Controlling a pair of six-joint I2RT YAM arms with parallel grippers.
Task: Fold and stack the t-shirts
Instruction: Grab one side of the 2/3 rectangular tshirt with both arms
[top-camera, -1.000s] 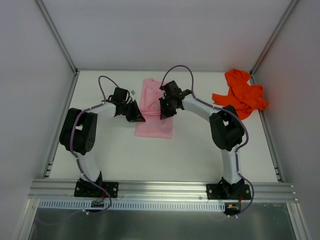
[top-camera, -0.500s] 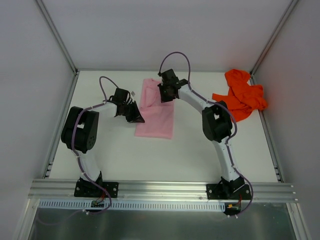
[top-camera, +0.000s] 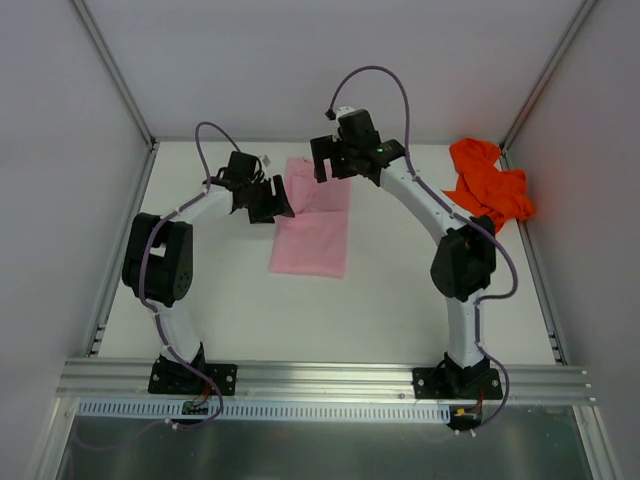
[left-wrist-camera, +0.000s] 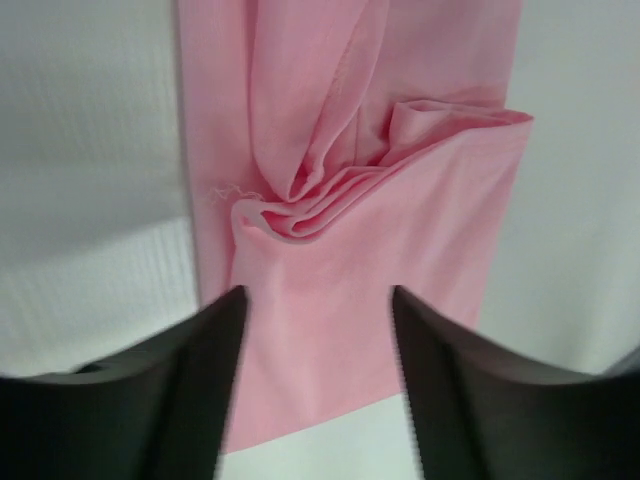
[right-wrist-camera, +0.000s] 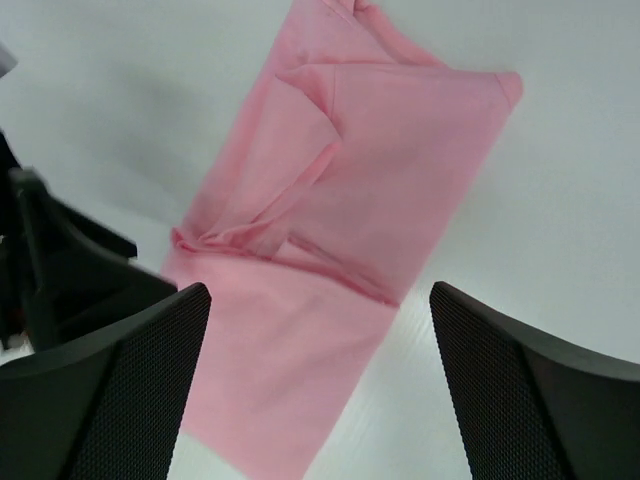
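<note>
White bench (top-camera: 400, 290) inside a grey-walled enclosure carries both shirts. Pink shirt (top-camera: 312, 240) lies flat as a narrow strip, with a folded-over layer and bunched pleats on its far half. Left hand (top-camera: 270, 203) hovers low over the pink shirt's left edge, fingers partly apart, holding nothing. Right hand (top-camera: 330, 165) hangs above the pink shirt's far end, fingers wide, empty. Orange shirt (top-camera: 488, 188) lies crumpled well to the right of the pink shirt. Judgement: the pink shirt is partly folded and likely needs a further fold. Folding the orange shirt and stacking remain.
</note>
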